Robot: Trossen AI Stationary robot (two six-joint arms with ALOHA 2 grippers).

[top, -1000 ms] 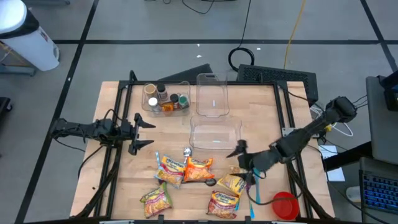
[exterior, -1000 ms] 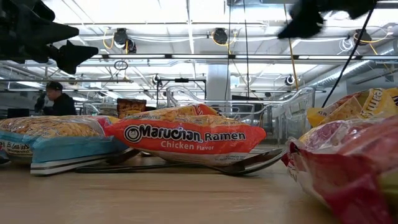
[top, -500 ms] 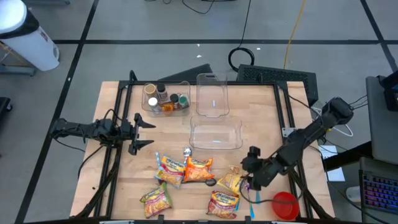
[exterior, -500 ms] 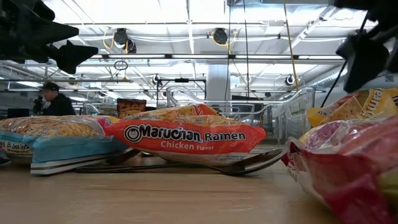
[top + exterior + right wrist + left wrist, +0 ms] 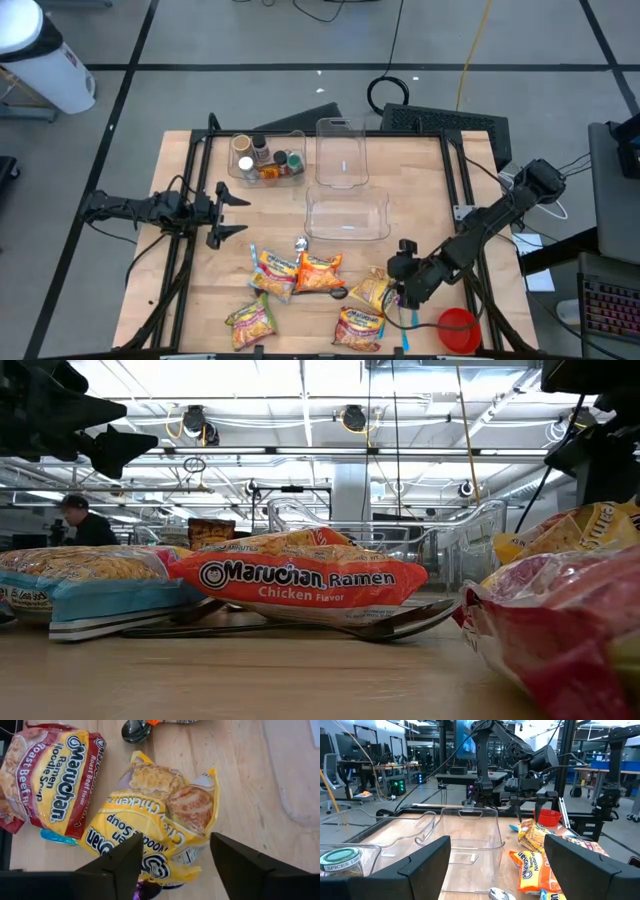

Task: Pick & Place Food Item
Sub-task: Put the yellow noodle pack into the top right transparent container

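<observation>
Right hand (image 5: 172, 857) lowered, straddling yellow "Chicken" noodle pack (image 5: 160, 825); beside Maruchan "Roast Beef" (image 5: 52, 780).

The flat orange plastic noodle packet (image 5: 300, 578) read "Maruchan Ramen, Chicken Flavor". The red-edged yellow packet (image 5: 50, 780) said "Maruchan Ramen Noodle Soup, Roast Beef Flavor". The crumpled yellow packet (image 5: 160, 820) showed "Chicken" and "Noodle Soup". The green-lidded clear jar (image 5: 340, 861) read "SPICES".

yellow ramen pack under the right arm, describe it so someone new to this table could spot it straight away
On the wooden table, look along the near edge at the cluster of ramen packs. The creamy chicken pack lies at the right of the cluster, directly beneath the right pincer. It is the only mostly yellow pack there, beside a red roast beef pack.
</observation>
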